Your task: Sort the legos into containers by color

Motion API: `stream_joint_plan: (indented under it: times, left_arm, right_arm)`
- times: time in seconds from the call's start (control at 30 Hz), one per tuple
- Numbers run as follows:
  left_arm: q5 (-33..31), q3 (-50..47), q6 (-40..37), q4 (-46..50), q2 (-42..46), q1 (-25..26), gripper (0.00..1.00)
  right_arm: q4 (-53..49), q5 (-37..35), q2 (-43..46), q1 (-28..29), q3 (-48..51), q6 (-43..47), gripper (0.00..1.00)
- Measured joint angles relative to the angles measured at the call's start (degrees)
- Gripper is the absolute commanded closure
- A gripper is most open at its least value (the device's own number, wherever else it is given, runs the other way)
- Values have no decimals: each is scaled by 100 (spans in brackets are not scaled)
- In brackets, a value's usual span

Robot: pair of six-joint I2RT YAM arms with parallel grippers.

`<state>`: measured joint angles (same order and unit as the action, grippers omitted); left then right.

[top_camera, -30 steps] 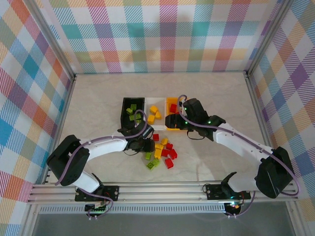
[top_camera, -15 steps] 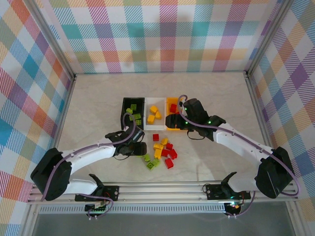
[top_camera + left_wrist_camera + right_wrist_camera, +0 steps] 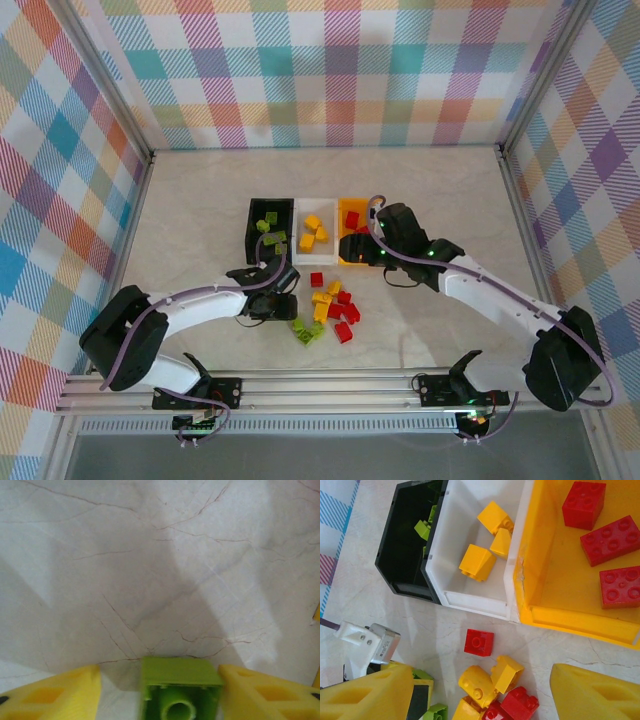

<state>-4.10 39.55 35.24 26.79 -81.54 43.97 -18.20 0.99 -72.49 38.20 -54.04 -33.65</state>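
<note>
black bin (image 3: 405, 535): left end of a touching row of three at the middle of the worktop (image 3: 200, 220); held lime green bricks (image 3: 268, 222).
white bin (image 3: 465, 525): middle of the row; held yellow bricks (image 3: 477, 562), at least three.
orange-yellow bin (image 3: 555, 580): right end of the row; held red bricks (image 3: 612, 540), three counted.
loose legos (image 3: 332, 308): red, yellow and green mixed, heaped between the row and the near edge of the worktop.
left gripper (image 3: 159, 690): low over the worktop at the heap's left side; jaws parted around a green brick (image 3: 180, 680), a clear gap on one side, the other finger just beside it.
right gripper (image 3: 482, 690): above the near rims of the white and orange-yellow bins; jaws spread wide, nothing between them.
</note>
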Motion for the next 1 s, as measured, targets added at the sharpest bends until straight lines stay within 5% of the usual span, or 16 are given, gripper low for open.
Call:
stream_joint_plan:
  times: [0.2, 0.47, 0.67, 1.0]
  left_arm:
    - [-26, -72, 72, -20, 76, 24, 66]
    - [-249, 361, 109, 490, 577, -81, 63]
    - [-848, 1690, -140, 568, 656, -887, 60]
    - [-1062, 3233, -426, 164, -1425, -1633, 59]
  right_arm:
    - [0, -15, 4, -26, 7, -22, 27]
    - [0, -15, 39, -37, 107, -42, 27]
    - [-9, -22, 90, -55, 229, -46, 27]
    - [-33, -57, 170, -111, 295, -90, 26]
